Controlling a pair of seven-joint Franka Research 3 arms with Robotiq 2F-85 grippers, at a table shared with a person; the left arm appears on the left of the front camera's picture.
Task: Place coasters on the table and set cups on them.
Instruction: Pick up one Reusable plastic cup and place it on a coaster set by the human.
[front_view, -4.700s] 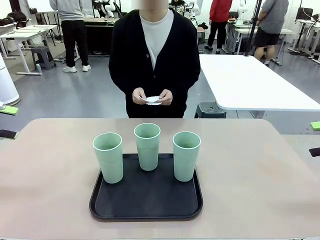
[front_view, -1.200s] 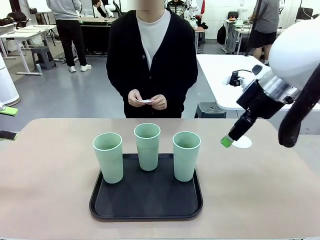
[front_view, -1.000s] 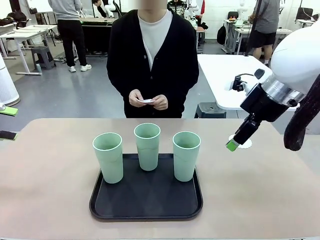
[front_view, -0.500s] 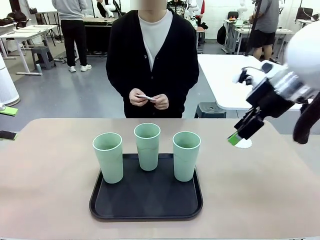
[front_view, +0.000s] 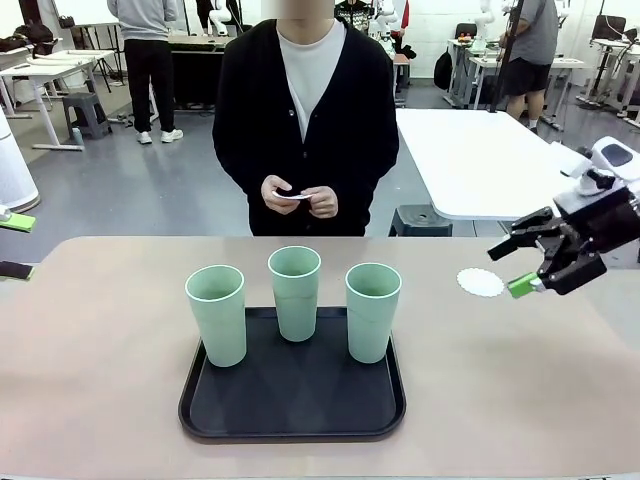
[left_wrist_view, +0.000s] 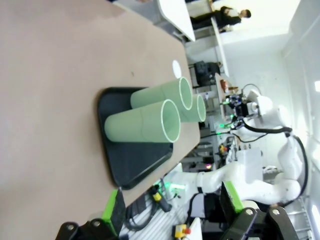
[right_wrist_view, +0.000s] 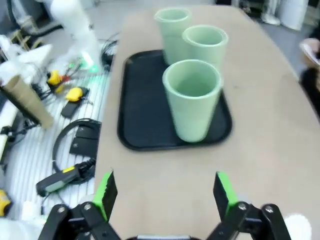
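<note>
Hovering beside a coaster (front_view: 480, 283) — right jaws apart, empty; left jaws apart too.

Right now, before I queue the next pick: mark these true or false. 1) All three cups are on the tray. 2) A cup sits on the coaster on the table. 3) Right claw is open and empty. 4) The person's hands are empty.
1) All three cups stand on the black tray. True.
2) A cup sits on the coaster. False: the lone coaster lies bare on the table, to the right of the tray.
3) The right claw is open and holds nothing. True; it hangs just beside that coaster.
4) The person's hands are empty. False: they hold a white paper piece, apparently another coaster.
</note>
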